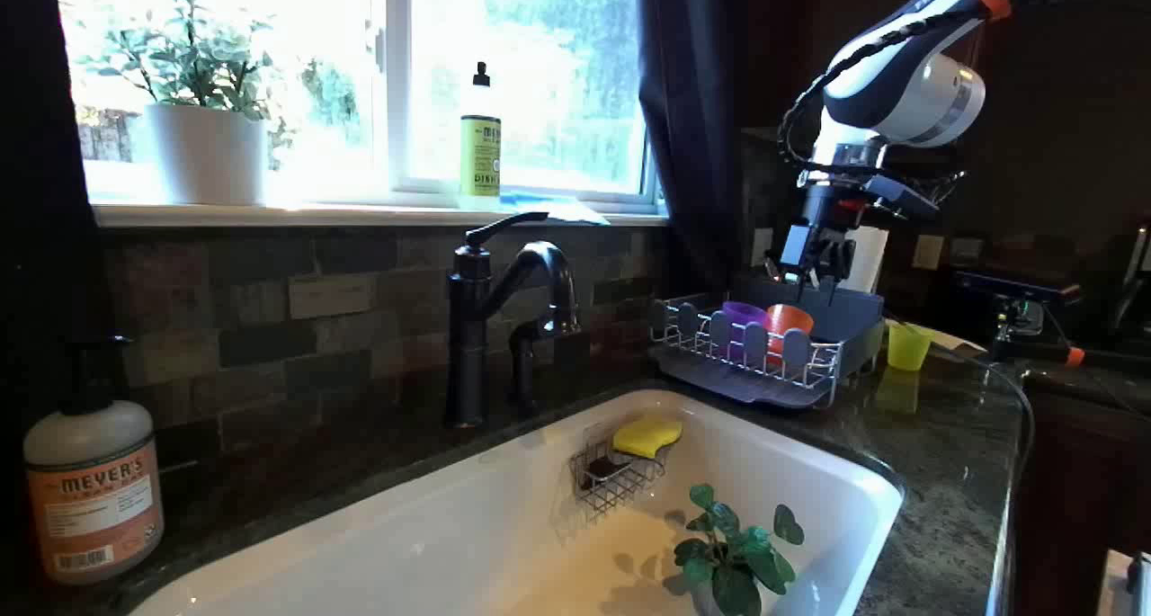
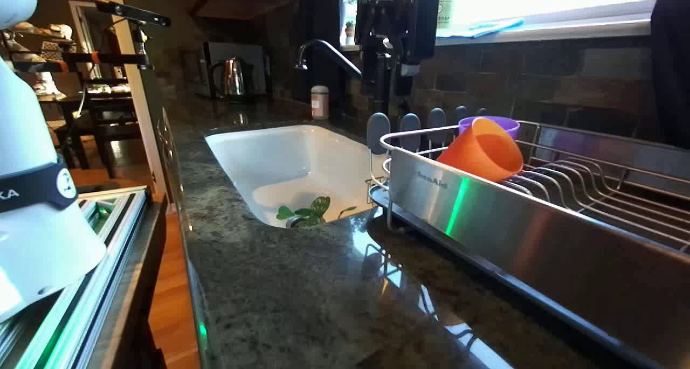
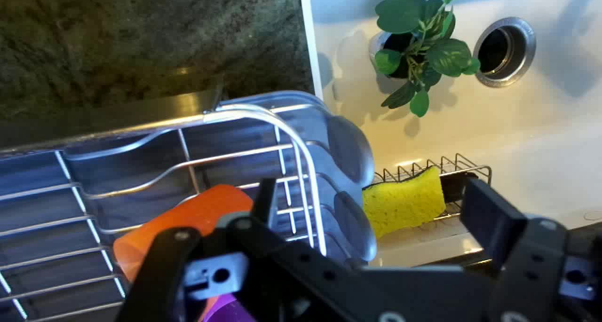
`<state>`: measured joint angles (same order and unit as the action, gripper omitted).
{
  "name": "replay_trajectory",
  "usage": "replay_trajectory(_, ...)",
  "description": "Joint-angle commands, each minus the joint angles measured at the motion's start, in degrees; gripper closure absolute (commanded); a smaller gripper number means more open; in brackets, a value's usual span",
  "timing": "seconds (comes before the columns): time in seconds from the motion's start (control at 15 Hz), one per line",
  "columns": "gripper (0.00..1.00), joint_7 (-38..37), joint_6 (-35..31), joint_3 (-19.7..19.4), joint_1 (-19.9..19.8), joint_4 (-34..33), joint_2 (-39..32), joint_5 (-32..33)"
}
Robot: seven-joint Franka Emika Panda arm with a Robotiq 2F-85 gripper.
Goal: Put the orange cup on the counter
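The orange cup [image 1: 789, 317] lies tilted in the dish rack, against a purple cup; it also shows in an exterior view [image 2: 482, 151] and in the wrist view [image 3: 188, 218], partly hidden there by a finger. My gripper [image 1: 816, 290] is open and empty above the rack; it also shows in an exterior view [image 2: 393, 86]. In the wrist view the fingertips [image 3: 376, 209] are wide apart, over the rack's sink-side end, with the orange cup outside the left finger. The dark speckled counter [image 2: 302, 293] surrounds the sink; it also shows in the wrist view [image 3: 141, 40].
The dish rack [image 2: 539, 245] has rounded grey prongs on its sink side. The purple cup [image 2: 493, 124] stands in it. A yellow-green cup [image 1: 908, 346] stands on the counter beside the rack. The white sink [image 1: 809, 472] holds a potted plant [image 3: 423, 54] and a yellow sponge [image 3: 404, 202].
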<state>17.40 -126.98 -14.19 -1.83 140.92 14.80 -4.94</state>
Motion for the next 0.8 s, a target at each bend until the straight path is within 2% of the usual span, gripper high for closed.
replay_trajectory(0.0, 0.0, 0.3, 0.1, 1.4, -1.4, -0.1, -0.1, -0.4)
replay_trajectory(0.73, 0.0, 0.2, -0.4, 1.3, -1.3, -0.3, -0.2, -1.5)
